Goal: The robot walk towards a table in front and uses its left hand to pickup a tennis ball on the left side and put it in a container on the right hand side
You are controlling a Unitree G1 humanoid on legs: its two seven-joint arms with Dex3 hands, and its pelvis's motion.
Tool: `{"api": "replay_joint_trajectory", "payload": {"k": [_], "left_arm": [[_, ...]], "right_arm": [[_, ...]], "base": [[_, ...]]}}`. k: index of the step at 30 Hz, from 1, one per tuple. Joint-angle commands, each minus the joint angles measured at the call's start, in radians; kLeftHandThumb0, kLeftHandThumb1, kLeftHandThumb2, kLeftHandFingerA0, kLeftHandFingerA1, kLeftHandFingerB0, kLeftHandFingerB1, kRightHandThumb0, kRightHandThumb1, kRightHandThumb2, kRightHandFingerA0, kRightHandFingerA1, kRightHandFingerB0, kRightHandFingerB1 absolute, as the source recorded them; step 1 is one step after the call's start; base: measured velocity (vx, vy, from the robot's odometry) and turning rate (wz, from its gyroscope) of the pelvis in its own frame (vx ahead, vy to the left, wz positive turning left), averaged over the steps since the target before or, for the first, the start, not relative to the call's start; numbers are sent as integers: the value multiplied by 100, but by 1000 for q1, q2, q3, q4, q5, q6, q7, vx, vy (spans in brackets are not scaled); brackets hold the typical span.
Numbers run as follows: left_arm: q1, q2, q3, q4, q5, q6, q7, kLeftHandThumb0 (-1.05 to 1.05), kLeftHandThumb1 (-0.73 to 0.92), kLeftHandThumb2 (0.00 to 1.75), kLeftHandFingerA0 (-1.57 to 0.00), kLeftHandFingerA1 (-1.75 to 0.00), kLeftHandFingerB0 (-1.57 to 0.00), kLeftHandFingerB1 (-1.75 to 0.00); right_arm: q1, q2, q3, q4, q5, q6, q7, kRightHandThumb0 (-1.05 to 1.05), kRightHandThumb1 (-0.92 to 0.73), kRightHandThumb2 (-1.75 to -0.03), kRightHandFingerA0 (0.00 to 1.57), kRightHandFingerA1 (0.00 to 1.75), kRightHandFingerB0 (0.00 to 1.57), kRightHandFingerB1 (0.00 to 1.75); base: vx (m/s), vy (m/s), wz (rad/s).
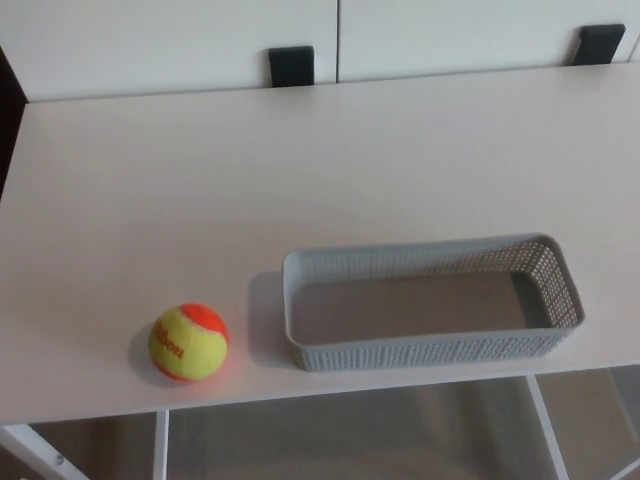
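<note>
Spanning most of the view, a pale worktop (pixel 300 160) is seen. A grey perforated container (pixel 430 350) is set near its front right edge, empty. A yellow-and-orange tennis ball (pixel 188 342) is placed left of it, not touching. Neither robot hand is shown, so its state cannot be told.

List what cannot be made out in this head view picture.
- Robot hands: both outside the head view.
- Table: right end cut off by picture edge; legs by bottom edge.
- Tennis ball: underside hidden by itself.
- Black block behind table: too unclear to identify.
</note>
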Motion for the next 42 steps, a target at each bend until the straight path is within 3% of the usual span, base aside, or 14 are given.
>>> {"api": "replay_joint_trajectory", "payload": {"k": [1,4,8,11,13,15,18,19,23,24,29,32,33,42], "left_arm": [[79,43,-12,-92,-13,-36,-77,-20,65,58,-41,-42,-28,-32],[177,88,-51,-237,28,-107,-110,-24,62,58,-45,-42,-29,-32],[374,201,-120,-528,-38,-239,-256,-32,42,89,-28,-57,-12,-48],[572,302,-84,-920,-211,-306,-344,-50,61,57,-39,-56,-26,-38],[672,294,24,-1130,-245,-405,-323,-54,41,82,-46,-62,-30,-51],[676,284,76,-1231,-315,-462,-323,-63,62,58,-49,-56,-34,-40],[567,398,117,-1288,-501,-617,-245,-54,63,64,-31,-72,-20,-47],[487,430,141,-1288,-536,-630,-185,-58,49,87,-23,-69,-14,-54],[219,451,183,-1288,-572,-553,-2,-34,44,65,-23,-68,-17,-50],[159,428,217,-1288,-557,-501,63,-16,27,80,-22,-61,-17,-55],[-115,305,243,-1288,-410,-244,234,-14,29,81,-26,-59,-19,-54],[-192,286,248,-1288,-348,-166,252,-12,30,82,-27,-59,-19,-54],[-245,267,247,-1285,-297,-126,243,-15,47,55,-36,-45,-32,-37],[-396,139,241,-1036,-62,-174,187,-22,47,54,-32,-40,-29,-31]], "right_arm": [[6,-20,-9,9,5,5,1,-36,-42,-66,65,58,56,51],[-1,-23,-16,27,14,-11,7,-36,-42,-66,67,59,57,52],[-1,-22,-17,14,14,7,11,-37,-42,-67,67,59,57,51],[0,-28,-21,-1,13,17,8,-36,-42,-66,69,60,57,52],[2,-28,-25,-33,18,47,10,-37,-43,-67,69,60,57,52],[1,-30,-21,-51,7,61,4,-36,-44,-67,66,58,56,51],[-22,-31,-17,3,0,31,-1,-35,-44,-66,65,57,56,51],[-28,-30,-17,19,2,23,-1,-35,-44,-66,64,57,56,51],[-5,-33,-22,-11,5,33,2,-36,-43,-67,64,57,57,51],[-1,-32,-22,-19,5,41,2,-36,-43,-67,66,58,58,52],[-24,-33,-18,28,0,19,0,-35,-43,-66,64,57,59,52],[-15,-39,-15,-2,-4,22,7,-38,-43,-69,67,60,59,53],[-19,-41,-16,4,-1,18,9,-38,-42,-68,68,60,60,53],[-32,-44,-10,16,-13,16,-2,-37,-43,-67,66,58,59,52]], "base": [[0,0,0],[0,0,0],[0,0,0],[0,0,0],[0,0,0],[0,0,0],[0,0,0],[0,0,0],[0,0,0],[0,0,0],[0,0,0],[0,0,0],[0,0,0],[0,0,0]]}}
